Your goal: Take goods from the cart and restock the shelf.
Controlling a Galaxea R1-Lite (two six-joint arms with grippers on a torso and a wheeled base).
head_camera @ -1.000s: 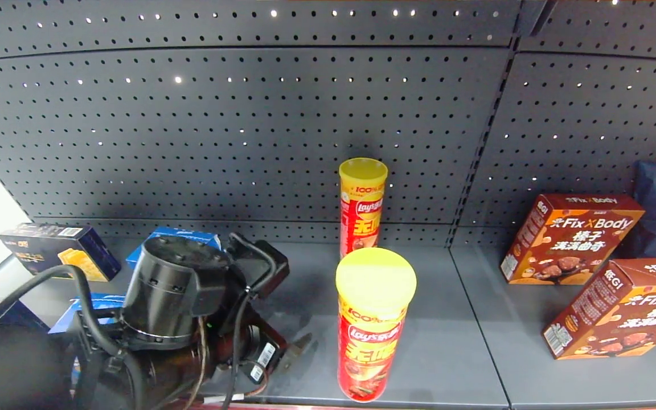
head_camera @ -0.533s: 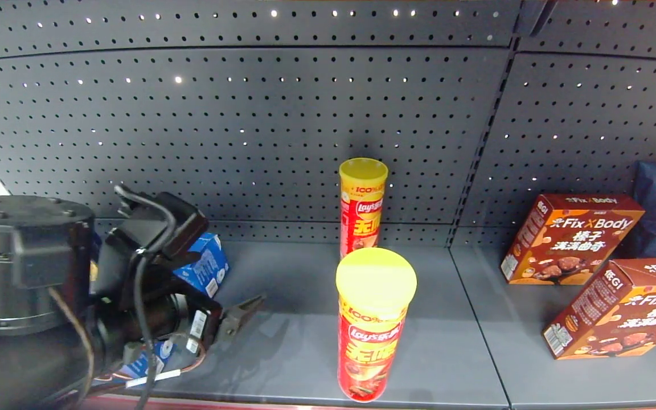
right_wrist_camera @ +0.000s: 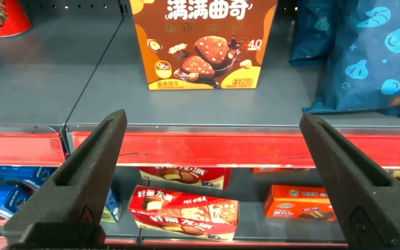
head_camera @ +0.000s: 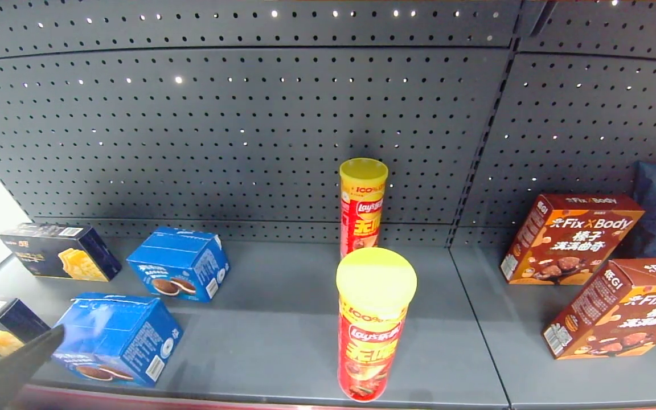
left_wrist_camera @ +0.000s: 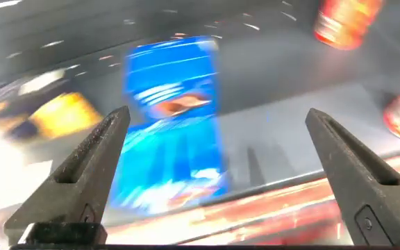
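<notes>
2 cylindrical chip cans (head_camera: 371,333) (yellow-topped) stand upright.

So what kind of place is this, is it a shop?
Most likely a shop, or a practice copy of one: a grey shelf with a pegboard back, snacks standing on it like a chip can and a blue cookie box, and a red strip along the shelf's front edge.

Open shelf floor (head_camera: 277,319) between the 2 blue boxes (head_camera: 117,339) and 2 chip cans (head_camera: 373,324) apparently leaves passing room.
</notes>
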